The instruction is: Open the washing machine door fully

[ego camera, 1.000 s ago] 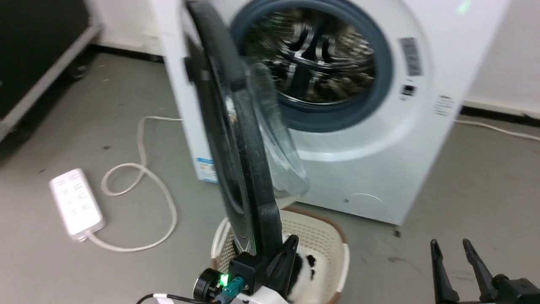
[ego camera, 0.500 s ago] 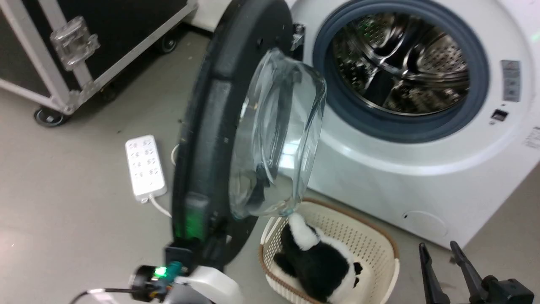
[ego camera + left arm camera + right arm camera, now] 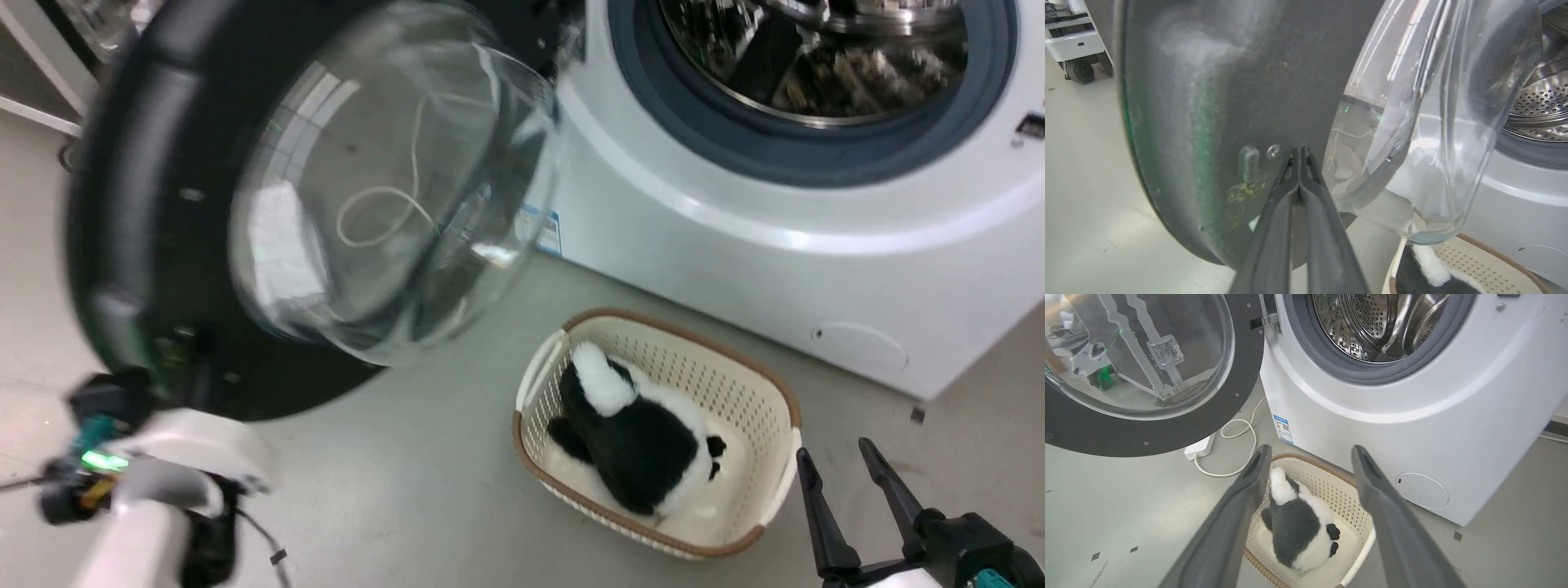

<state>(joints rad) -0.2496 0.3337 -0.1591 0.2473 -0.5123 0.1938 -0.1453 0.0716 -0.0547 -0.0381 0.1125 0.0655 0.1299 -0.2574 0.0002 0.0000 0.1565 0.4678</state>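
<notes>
We log the left gripper [image 3: 1299, 155] with both fingers [image 3: 1274, 228] pressed together, tips meeting and nothing held between them. Straight off those tips is the black inner face of the washing machine door [image 3: 1208, 81], with a small screw [image 3: 1273, 151] just left of the tips. We cannot tell whether the tips touch the face. To the right of these fingers bulges the door's clear glass bowl [image 3: 1433, 143], and past that is the steel drum [image 3: 1539, 102].

In the head view the door [image 3: 147, 163] stands swung wide off the washing machine [image 3: 735, 245], its inner side and bowl towards the camera. The left wrist sits at the door's lower rim (blurred, so we skip its detail).

We see the right gripper [image 3: 1310, 448] with its fingers [image 3: 1229, 522] wide apart and empty. Between and below them sits a cream basket [image 3: 1331, 486] on the floor, holding a black-and-white panda toy [image 3: 1294, 526]. Beyond the tips is the machine's white front. A blue label [image 3: 1283, 428] lies just above the left fingertip and a round service flap [image 3: 1423, 490] lies right of the right finger. Up and left of the left finger, well apart, hangs the open door, hinged beside the drum opening. A white power strip [image 3: 1200, 447] and a looped cable [image 3: 1245, 428] lie on the floor below the door, left of that finger.
</notes>
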